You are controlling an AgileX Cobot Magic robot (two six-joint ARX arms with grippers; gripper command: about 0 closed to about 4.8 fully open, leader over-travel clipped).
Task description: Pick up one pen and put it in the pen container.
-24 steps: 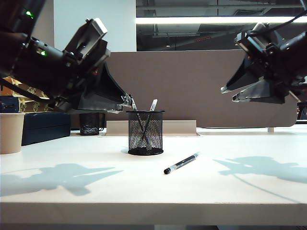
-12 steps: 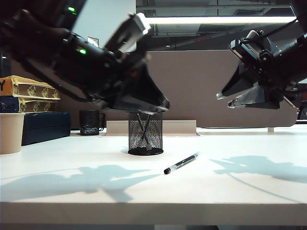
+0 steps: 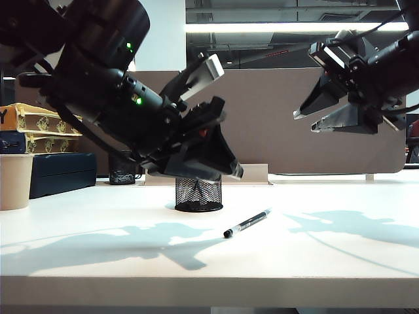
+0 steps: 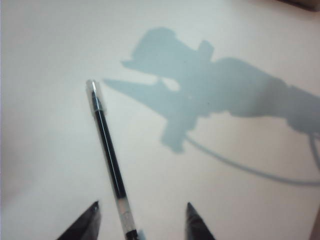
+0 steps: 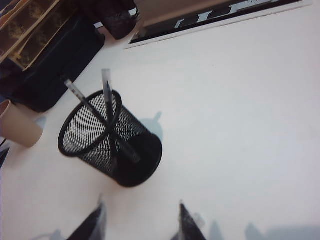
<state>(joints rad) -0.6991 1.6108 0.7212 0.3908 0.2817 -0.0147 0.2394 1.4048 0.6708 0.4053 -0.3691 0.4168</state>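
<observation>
One pen (image 3: 247, 223) with a clear barrel and dark core lies flat on the white table (image 3: 314, 255), right of the pen container (image 3: 198, 196). That black mesh cup (image 5: 110, 142) stands upright and holds two pens (image 5: 107, 107). My left gripper (image 3: 226, 163) reaches across in front of the cup and hides its top. It hangs above the lying pen (image 4: 110, 155). The left gripper (image 4: 142, 206) is open, and the pen's near end lies below the gap. My right gripper (image 3: 305, 123) is high at the right. The right gripper (image 5: 140, 206) is open and empty.
A beige cup (image 3: 14, 181) stands at the left edge, with a dark box (image 3: 62, 173) and stacked books (image 3: 39, 127) behind it. A dark mug (image 3: 121, 175) sits at the back. A brown partition (image 3: 281, 131) closes off the far side.
My left arm has swung right and down, from over the mesh cup to above the lying pen, and its jaws have spread wider. The right gripper has lifted a little.
</observation>
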